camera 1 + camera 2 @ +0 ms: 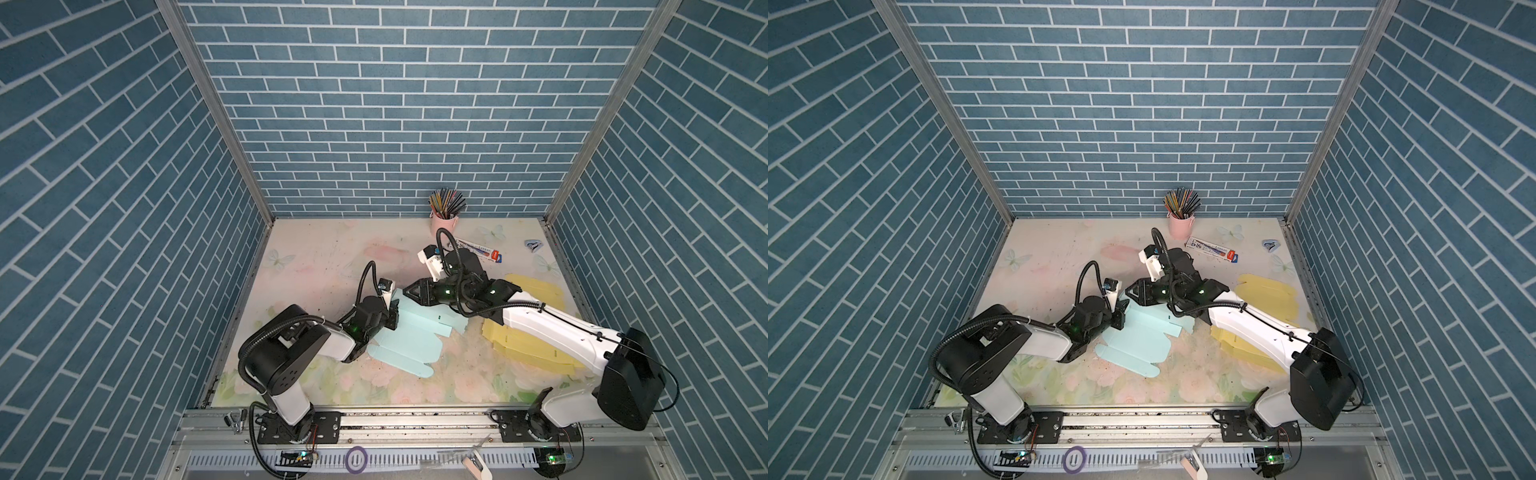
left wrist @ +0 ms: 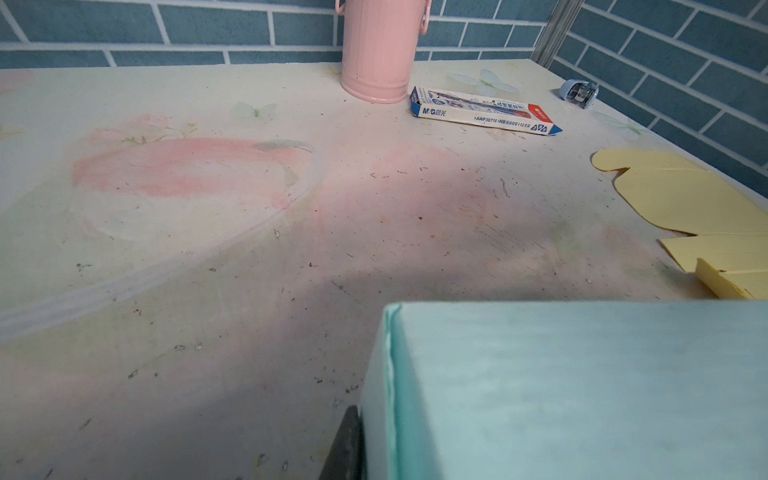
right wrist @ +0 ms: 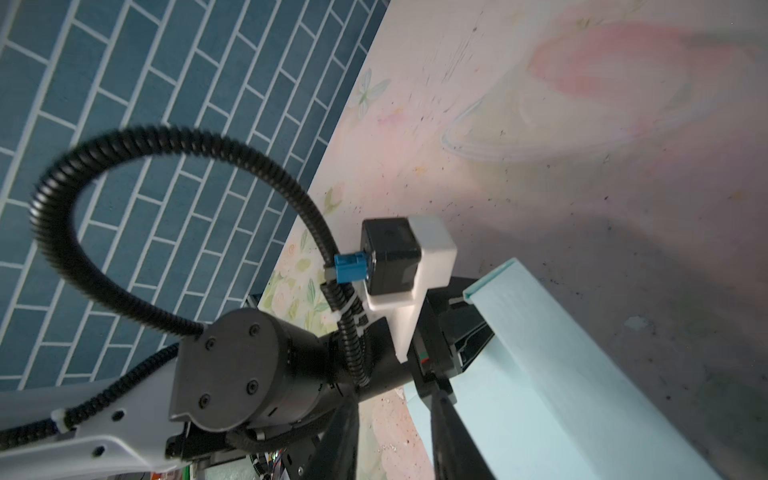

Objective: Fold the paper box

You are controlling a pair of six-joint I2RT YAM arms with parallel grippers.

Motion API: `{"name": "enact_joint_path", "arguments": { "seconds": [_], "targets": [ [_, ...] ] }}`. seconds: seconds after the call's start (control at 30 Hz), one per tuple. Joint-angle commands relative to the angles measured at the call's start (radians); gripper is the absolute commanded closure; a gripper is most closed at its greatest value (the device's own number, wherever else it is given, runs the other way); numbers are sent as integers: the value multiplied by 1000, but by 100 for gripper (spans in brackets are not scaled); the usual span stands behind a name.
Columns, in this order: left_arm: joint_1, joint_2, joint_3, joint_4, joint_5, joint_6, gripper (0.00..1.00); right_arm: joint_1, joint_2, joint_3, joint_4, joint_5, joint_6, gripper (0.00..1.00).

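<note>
A blue box [image 1: 415, 332] lies in the middle of the tabletop [image 1: 316, 266]. Most of it is flat, but one side is stood up. That side is pinched by the left end effector [image 1: 394, 318], and its fingers are close together. One finger [image 2: 345, 449] is seen pressed on one face of the side. The other finger is hidden behind the paper.

The right end effector [image 1: 406, 291] is held just beside the far edge of the box, near the left one. Its fingers [image 3: 453, 432] are a little apart, and the tabletop is seen between them. Neither finger touches the blue side.

Yellow sheets [image 1: 540, 286] are spread under the right arm. A pink cup [image 1: 444, 224] of pencils and a pencil pack [image 1: 478, 250] are set near the back wall.
</note>
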Motion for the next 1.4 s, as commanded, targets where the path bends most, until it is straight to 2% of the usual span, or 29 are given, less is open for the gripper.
{"name": "enact_joint_path", "arguments": {
  "seconds": [0.0, 0.27, 0.53, 0.83, 1.27, 1.37],
  "targets": [
    [-10, 14, 12, -23, -8, 8, 84, -79, 7, 41, -130, 28, -42, 68],
    [-13, 17, 21, -32, -5, 14, 84, -132, 175, 106, -175, -3, -126, 68],
    [-18, 23, 33, -48, -12, 18, 84, -129, 280, 81, -31, -112, -55, 68],
    [-26, 30, 42, -81, -49, -10, 81, -90, 298, -11, 91, -153, -1, 68],
    [-52, 39, 41, -93, -85, -18, 80, -67, 298, -15, 65, -99, -22, 69],
    [-53, 45, 41, -92, -84, -18, 76, -67, 296, -21, 66, -95, -20, 69]
  ]
}}
